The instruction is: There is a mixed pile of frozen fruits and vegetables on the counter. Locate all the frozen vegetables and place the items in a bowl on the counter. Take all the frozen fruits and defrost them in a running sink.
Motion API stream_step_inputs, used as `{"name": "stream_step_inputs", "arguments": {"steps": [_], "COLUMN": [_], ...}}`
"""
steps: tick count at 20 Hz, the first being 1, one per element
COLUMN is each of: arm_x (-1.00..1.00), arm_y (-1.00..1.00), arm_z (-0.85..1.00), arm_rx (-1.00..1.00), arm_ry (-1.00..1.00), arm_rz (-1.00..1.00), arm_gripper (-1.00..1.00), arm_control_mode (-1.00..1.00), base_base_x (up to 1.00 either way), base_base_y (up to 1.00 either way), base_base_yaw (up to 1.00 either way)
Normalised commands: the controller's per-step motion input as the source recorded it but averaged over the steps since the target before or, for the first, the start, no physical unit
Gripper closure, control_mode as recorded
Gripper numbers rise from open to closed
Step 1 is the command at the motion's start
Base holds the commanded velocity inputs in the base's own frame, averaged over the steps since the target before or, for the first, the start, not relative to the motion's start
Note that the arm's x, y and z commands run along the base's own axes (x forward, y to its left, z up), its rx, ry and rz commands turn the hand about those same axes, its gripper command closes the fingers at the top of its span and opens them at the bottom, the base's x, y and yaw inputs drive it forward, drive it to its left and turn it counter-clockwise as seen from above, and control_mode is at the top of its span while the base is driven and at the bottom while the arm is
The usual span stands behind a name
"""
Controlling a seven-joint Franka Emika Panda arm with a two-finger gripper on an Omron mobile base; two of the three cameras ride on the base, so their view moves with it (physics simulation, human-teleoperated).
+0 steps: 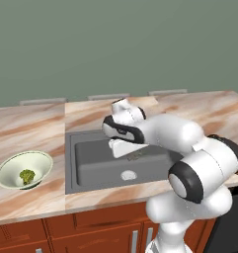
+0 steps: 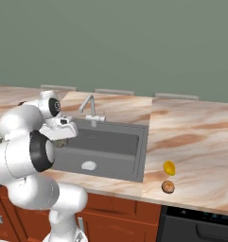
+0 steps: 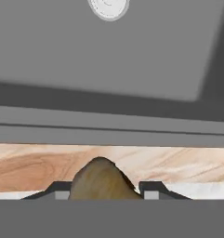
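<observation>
In the hand view the end effector point(image 3: 104, 195) sat at the bottom centre of the frame, its two dark tips closed against a brown lump point(image 3: 102, 179) held between them. Above it in that frame ran a strip of the marbled table point(image 3: 34, 165), then the dark grey sink point(image 3: 132, 56) with its silver drain point(image 3: 108, 7) at the top edge. In the left base view the bowl point(image 1: 7, 165) rested on the table at the left of the frame, beside the sink, with a green floret point(image 1: 26, 176) inside it. In the right base view a yellow-orange piece point(image 2: 169, 167) and a brown round piece point(image 2: 168, 187) lay close together on the table at the lower right, past the sink's right rim, and the faucet point(image 2: 91, 109) stood behind the basin
</observation>
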Motion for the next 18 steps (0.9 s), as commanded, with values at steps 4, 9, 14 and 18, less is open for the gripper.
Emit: {"name": "stream_step_inputs", "arguments": {"steps": [4, 9, 14, 18], "arm_x": [0.17, 0.25, 0.24, 0.09], "arm_y": [0.96, 0.65, 0.78, 1.0], "arm_z": [-0.46, 0.2, 0.54, 0.25], "arm_rx": [0.45, 0.15, -0.14, -0.28], "arm_ry": [0.03, 0.0, 0.04, 0.0], "arm_rz": [-0.01, 0.0, 0.08, 0.05], "arm_gripper": [1.0, 1.0, 1.0, 1.0], "arm_control_mode": [-1.0, -1.0, -1.0, -1.0], "base_base_x": [0.0, 0.0, 0.0, 0.0], "base_base_y": [0.0, 0.0, 0.0, 0.0], "base_base_yaw": [0.0, 0.0, 0.0, 0.0]}}
